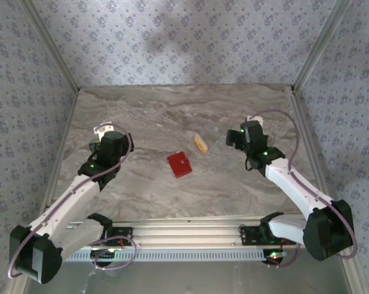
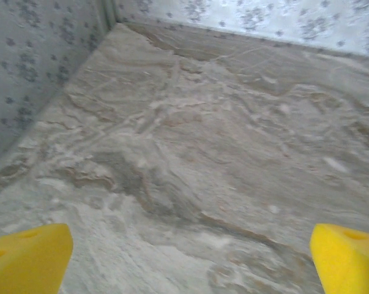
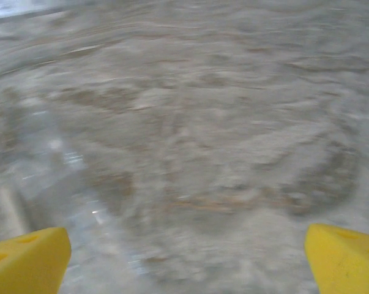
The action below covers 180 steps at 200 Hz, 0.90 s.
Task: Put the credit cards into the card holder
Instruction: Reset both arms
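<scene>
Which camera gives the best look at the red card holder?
Top external: the card holder lies whole, closed, mid-table, apart from the credit card. The wrist views face the marble table between their yellow fingertips.

Top camera looks down over the whole table (image 1: 141,116); each wrist camera skims low over that same marble.

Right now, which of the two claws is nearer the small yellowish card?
The right gripper: only a short gap separates it from the credit card, while the left gripper stands much farther off.
</scene>
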Each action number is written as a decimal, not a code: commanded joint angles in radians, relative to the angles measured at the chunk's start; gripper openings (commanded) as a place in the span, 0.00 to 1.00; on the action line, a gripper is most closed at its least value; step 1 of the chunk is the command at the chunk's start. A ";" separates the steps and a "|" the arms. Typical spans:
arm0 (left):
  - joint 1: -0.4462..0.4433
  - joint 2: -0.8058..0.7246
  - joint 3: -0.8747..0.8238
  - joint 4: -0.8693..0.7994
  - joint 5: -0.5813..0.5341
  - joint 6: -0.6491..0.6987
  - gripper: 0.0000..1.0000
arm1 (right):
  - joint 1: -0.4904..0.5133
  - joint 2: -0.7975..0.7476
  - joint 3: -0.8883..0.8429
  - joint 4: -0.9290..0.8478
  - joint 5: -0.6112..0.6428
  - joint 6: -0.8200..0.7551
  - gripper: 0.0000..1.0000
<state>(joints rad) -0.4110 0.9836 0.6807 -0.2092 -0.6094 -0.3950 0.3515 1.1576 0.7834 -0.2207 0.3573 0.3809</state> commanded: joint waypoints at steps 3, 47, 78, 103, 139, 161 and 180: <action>0.031 0.062 -0.050 0.166 -0.119 0.081 1.00 | -0.105 -0.044 -0.066 0.087 0.074 -0.003 1.00; 0.130 0.181 -0.107 0.313 -0.034 0.188 1.00 | -0.221 -0.085 -0.358 0.598 -0.150 -0.326 1.00; 0.159 0.198 -0.132 0.418 -0.007 0.248 1.00 | -0.227 0.009 -0.392 0.706 -0.146 -0.370 1.00; 0.197 0.285 -0.161 0.533 0.005 0.315 1.00 | -0.230 0.070 -0.419 0.806 -0.121 -0.393 1.00; 0.243 0.443 -0.129 0.595 0.086 0.302 1.00 | -0.246 0.182 -0.404 0.882 -0.086 -0.434 1.00; 0.247 0.472 -0.131 0.678 0.142 0.352 1.00 | -0.263 0.210 -0.435 0.974 -0.165 -0.478 1.00; 0.242 0.478 -0.144 0.739 0.133 0.398 0.99 | -0.307 0.259 -0.507 1.157 -0.186 -0.435 1.00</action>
<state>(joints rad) -0.1696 1.4601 0.5350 0.3901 -0.5110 -0.0719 0.0906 1.3697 0.3473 0.7006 0.2146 -0.0513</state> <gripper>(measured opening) 0.996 0.998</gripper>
